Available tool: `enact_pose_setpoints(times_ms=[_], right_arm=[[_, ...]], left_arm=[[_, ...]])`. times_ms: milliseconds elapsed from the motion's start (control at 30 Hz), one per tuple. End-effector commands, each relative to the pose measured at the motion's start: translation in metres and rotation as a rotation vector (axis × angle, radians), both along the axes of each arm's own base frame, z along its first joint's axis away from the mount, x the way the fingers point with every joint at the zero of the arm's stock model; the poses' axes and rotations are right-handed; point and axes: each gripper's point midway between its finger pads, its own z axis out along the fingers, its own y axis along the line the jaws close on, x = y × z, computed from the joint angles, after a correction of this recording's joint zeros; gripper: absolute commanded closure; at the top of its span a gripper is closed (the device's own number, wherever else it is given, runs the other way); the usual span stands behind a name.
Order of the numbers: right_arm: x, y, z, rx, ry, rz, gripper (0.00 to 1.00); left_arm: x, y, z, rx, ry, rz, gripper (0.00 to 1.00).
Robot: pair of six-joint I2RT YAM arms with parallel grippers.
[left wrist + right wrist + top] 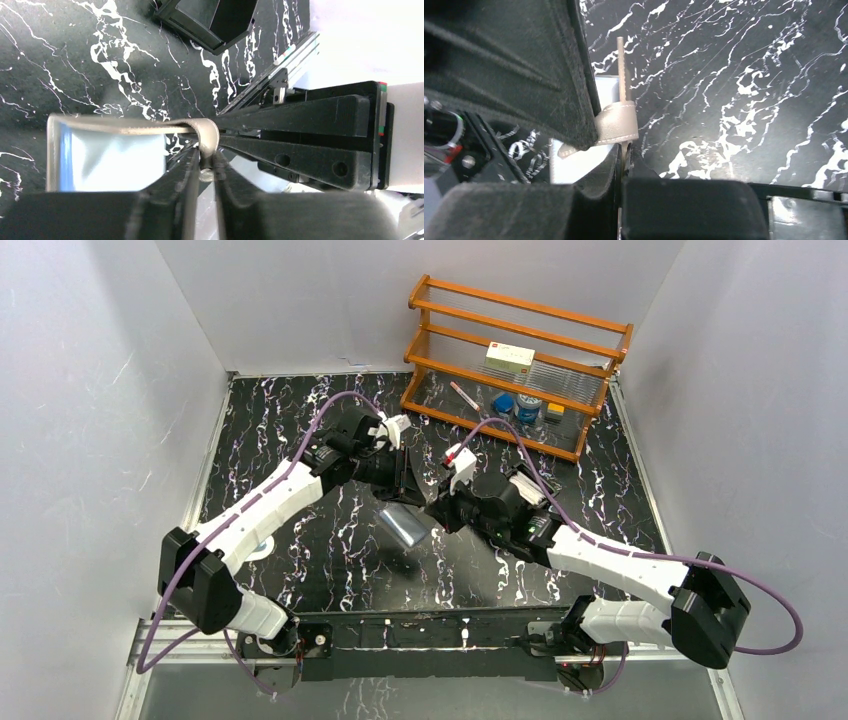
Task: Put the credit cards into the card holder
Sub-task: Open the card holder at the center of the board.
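The card holder (405,525) hangs above the table between both arms, a grey fold-over with bluish clear sleeves (107,160). My left gripper (207,162) is opening on its grey snap tab (208,134), reaching in from the upper left (412,498). The right gripper (624,155) comes from the right (435,510) and is shut on the holder's thin grey flap (621,65), seen edge-on. Its long black fingers (300,112) cross the left wrist view. The credit cards show in no view.
A black box-like tray (210,25) lies on the marbled table under the right arm. A wooden rack (515,365) stands at the back right with a white box (509,358) and small items on it. White walls close in both sides.
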Motion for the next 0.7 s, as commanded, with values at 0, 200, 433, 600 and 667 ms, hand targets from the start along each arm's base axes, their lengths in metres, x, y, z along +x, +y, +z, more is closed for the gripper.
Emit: enact_pose_setpoints(times_ms=[0, 200, 433, 600, 667], right_arm=[[0.011, 0.009, 0.028, 0.189, 0.061, -0.121, 1.0], [-0.001, 0.009, 0.034, 0.338, 0.248, -0.199, 1.0], [0.004, -0.014, 0.063, 0.516, 0.286, -0.352, 1.0], [0.0, -0.022, 0.085, 0.621, 0.278, -0.35, 1.0], [-0.002, -0.023, 0.092, 0.653, 0.276, -0.34, 1.0]], left_arm=[[-0.008, 0.009, 0.04, -0.065, -0.061, 0.029, 0.75], [0.022, 0.062, 0.064, 0.092, -0.257, 0.277, 0.48], [0.006, 0.087, 0.057, 0.098, -0.279, 0.37, 0.41], [-0.003, 0.082, 0.044, 0.016, -0.253, 0.38, 0.4], [-0.006, 0.073, 0.048, -0.053, -0.247, 0.364, 0.41]])
